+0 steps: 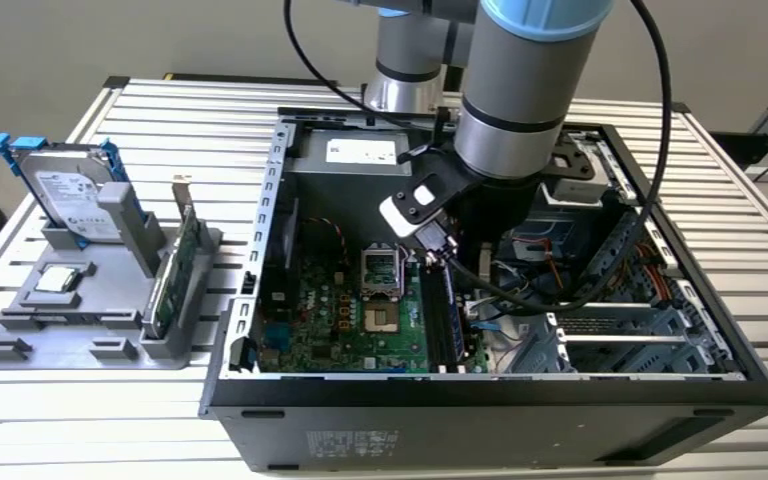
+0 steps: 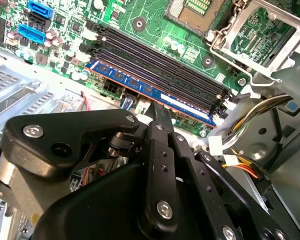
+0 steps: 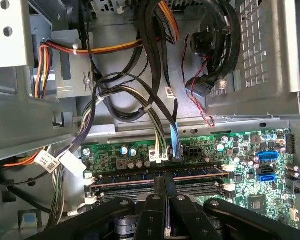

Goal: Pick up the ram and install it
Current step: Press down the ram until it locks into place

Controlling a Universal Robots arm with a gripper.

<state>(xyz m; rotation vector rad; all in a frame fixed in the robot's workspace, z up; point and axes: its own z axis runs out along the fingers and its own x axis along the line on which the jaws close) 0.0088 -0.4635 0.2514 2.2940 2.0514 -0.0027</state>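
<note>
End effector [image 2: 157, 107] closed on ram [image 2: 140, 87], in slot.

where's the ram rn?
The ram stands in a motherboard memory slot inside the PC case, beside the empty black slots, with the hand right over it in the second wrist view.

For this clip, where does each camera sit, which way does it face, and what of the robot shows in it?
Exterior view: off the arm, above the front of the open computer case, looking down into it; the arm descends to the ram.
Second wrist view: on the wrist, looking along the pincer at the ram in the motherboard slots.
First wrist view: on the wrist's other side, looking past the pincer toward the cables.
Both wrist views share the memory slots and the pincer.
</note>
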